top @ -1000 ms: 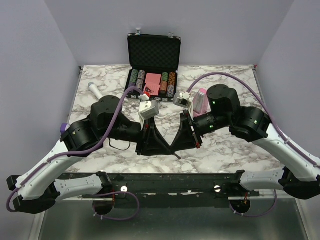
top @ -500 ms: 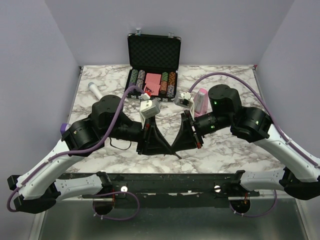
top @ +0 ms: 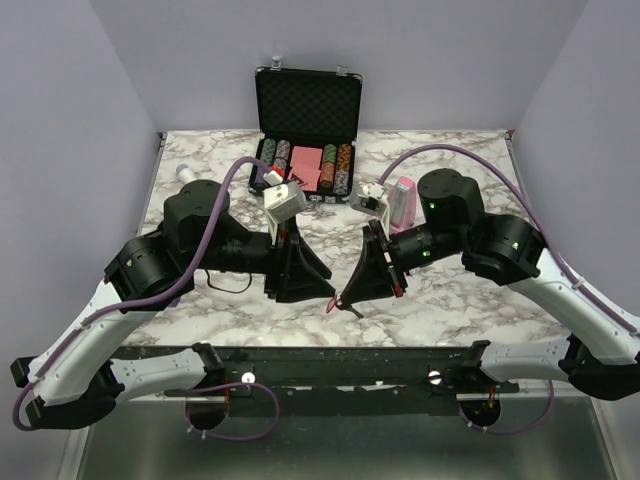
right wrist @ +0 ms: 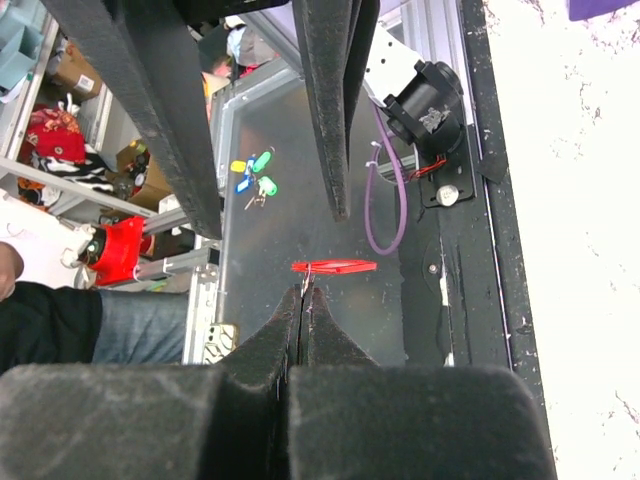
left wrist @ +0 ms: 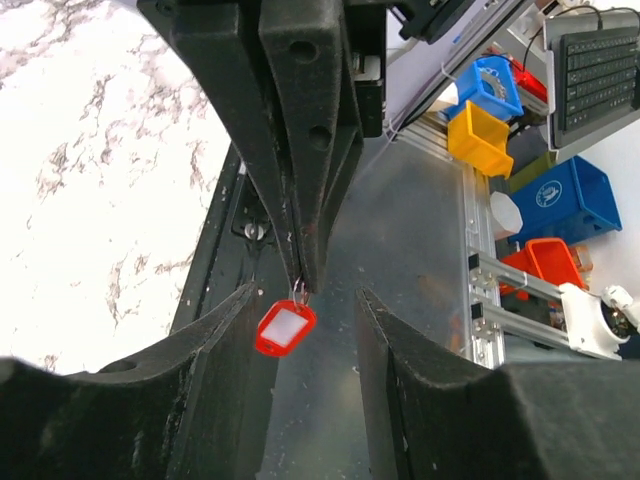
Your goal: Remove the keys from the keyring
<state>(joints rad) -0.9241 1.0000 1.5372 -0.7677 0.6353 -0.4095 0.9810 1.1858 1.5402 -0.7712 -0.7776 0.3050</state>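
My right gripper [right wrist: 303, 296] is pinched fully shut on the tiny silver ring [left wrist: 299, 291], with the red keyring [left wrist: 285, 328] dangling below in mid-air. My left gripper [right wrist: 272, 225] gapes partway around it, empty (not touching). I judge a sideways tug could slip that thin pinch and drop everything.

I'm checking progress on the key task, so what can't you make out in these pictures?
Keys: in both wrist views the right pincer tips cover whatever holds the red keyring; no key discernible.
Top view: keyring too small, a red speck.
Pink metronome: top view, partly hidden by the right arm.
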